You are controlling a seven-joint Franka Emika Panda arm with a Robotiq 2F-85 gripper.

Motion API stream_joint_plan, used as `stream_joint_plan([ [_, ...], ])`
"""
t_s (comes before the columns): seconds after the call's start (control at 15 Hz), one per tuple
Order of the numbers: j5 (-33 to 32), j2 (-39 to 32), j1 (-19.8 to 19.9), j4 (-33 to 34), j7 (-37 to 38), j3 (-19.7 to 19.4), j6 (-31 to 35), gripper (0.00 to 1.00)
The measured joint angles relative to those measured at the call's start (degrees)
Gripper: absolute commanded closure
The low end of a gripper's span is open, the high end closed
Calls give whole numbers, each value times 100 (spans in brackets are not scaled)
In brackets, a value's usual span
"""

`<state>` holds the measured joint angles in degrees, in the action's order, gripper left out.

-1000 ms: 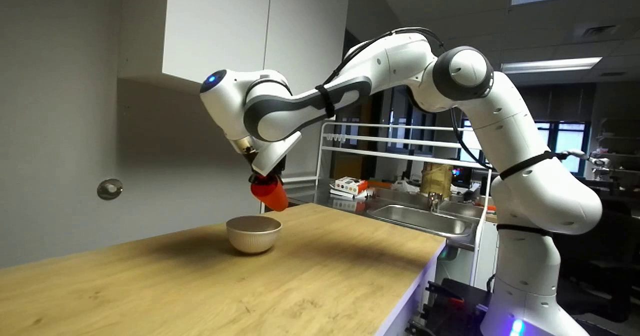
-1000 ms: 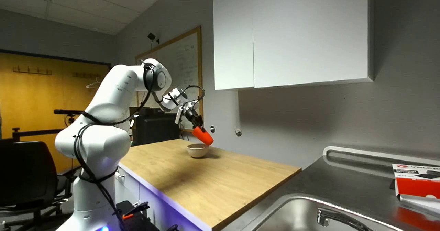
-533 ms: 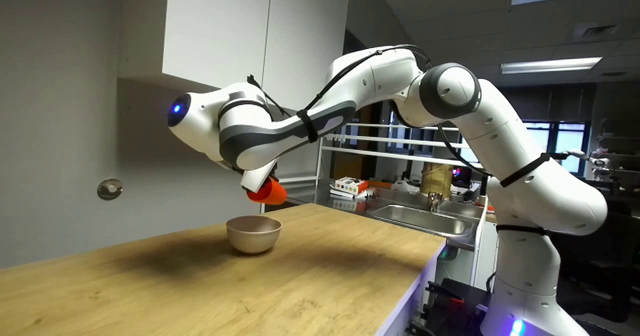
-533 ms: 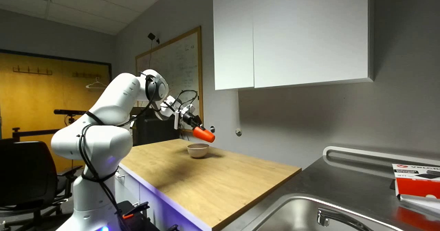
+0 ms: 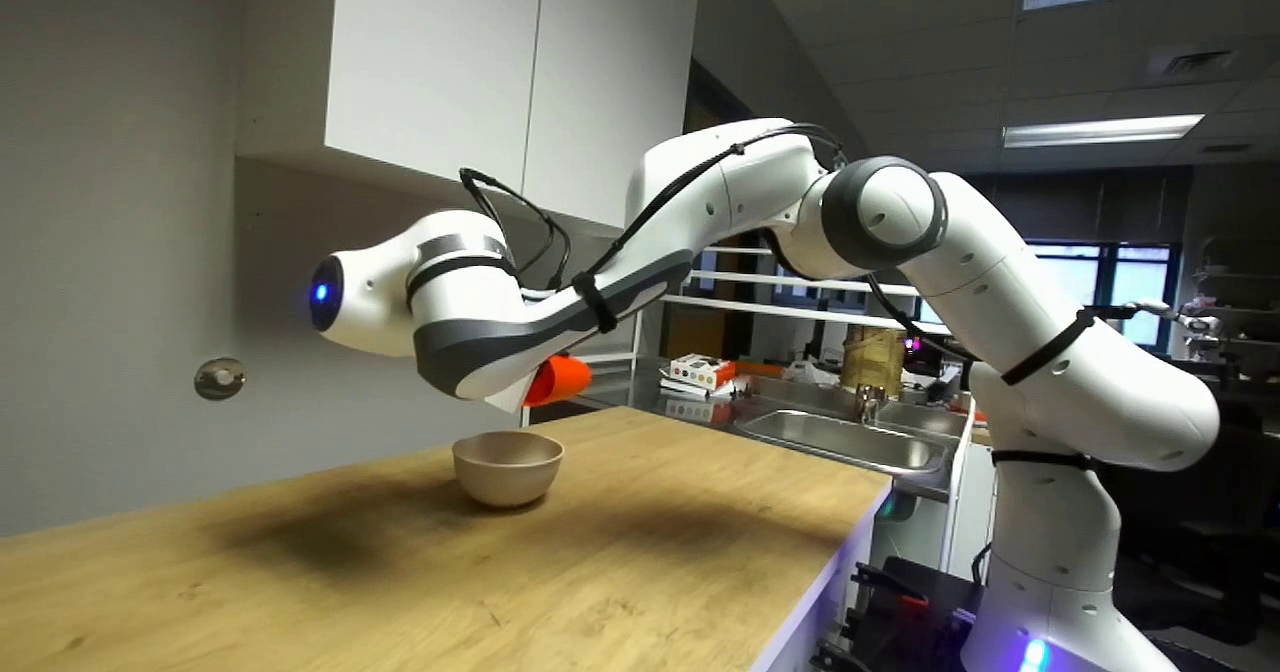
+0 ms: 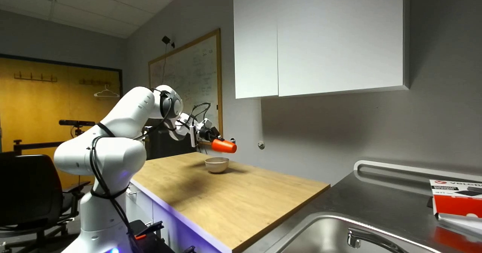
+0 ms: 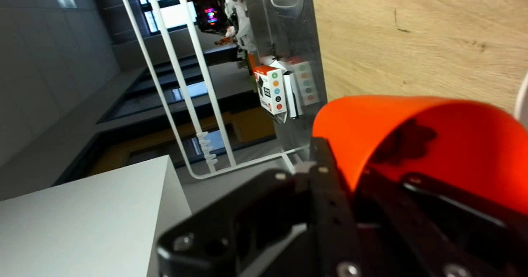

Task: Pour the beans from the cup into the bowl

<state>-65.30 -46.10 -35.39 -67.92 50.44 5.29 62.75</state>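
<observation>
The red-orange cup point(image 5: 558, 380) is held in the air above and beside the bowl, lying almost on its side. It also shows in an exterior view point(image 6: 224, 146) and in the wrist view point(image 7: 371, 116). My gripper point(image 7: 347, 167) is shut on the cup's wall at the rim, one finger outside and one inside. A dark clump point(image 7: 412, 140) shows inside the cup; I cannot tell whether it is beans or shadow. The cream-white bowl point(image 5: 508, 477) stands upright on the table, also in an exterior view point(image 6: 217, 165). Only its edge point(image 7: 523, 104) shows in the wrist view. Its contents are hidden.
The wooden table point(image 5: 600, 572) carries the bowl, with the wall behind. A white wall cabinet point(image 5: 430, 62) hangs above the forearm. A sink point(image 5: 840, 439), a white rack point(image 5: 800, 302) and a small red-white box point(image 5: 700, 370) are beyond the table.
The arm has lowered and the wrist has swung down. The cup has tipped from steeply slanted to nearly level, its base end rising. The bowl has not moved.
</observation>
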Motion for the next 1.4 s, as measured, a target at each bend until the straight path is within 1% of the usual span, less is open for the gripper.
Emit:
stream_joint_plan([
  [0.53, -753, -425, -100, 6, 0, -82, -777, 98],
  [0.8, -1207, -522, -118, 6, 0, -84, -1028, 98],
  [1.4, -1862, -660, -157, 40, 0, -84, -1651, 98],
])
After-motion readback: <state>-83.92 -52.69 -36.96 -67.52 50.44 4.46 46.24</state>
